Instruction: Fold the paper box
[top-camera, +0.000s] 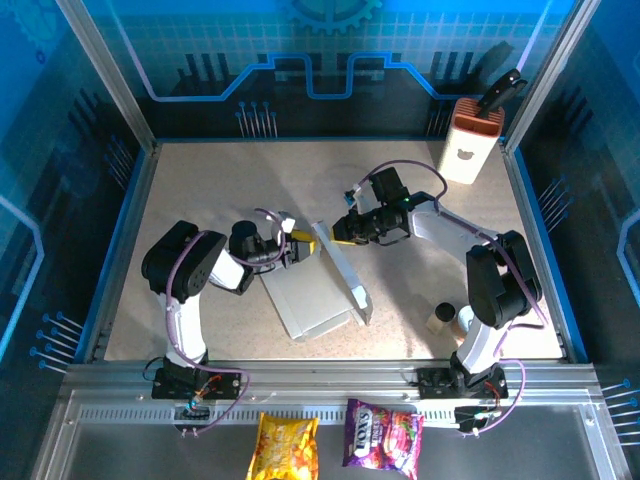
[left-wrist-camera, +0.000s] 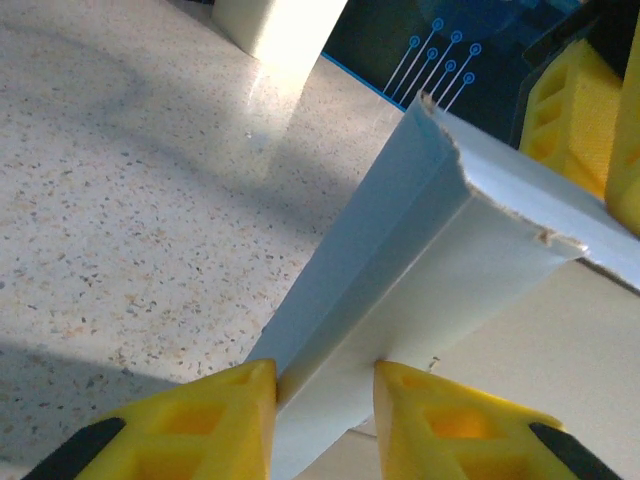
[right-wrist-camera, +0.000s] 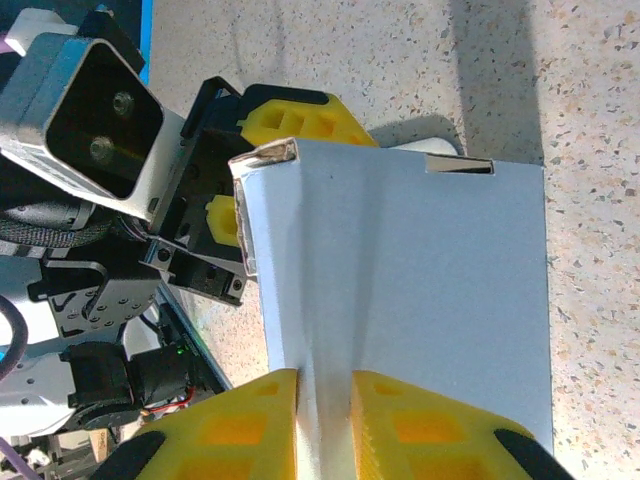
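Fold tip: my left gripper (left-wrist-camera: 322, 372) and right gripper (right-wrist-camera: 325, 378) are both clamped on the box (top-camera: 310, 300) wall at its far end; I'd squeeze firmly and crease slowly.

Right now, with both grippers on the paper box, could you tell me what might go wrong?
The left gripper and right gripper both pinch the same raised part of the paper box. If they pull against each other the thin card may tear, since one corner looks frayed in the left wrist view. The grippers also sit close together, so they could collide.
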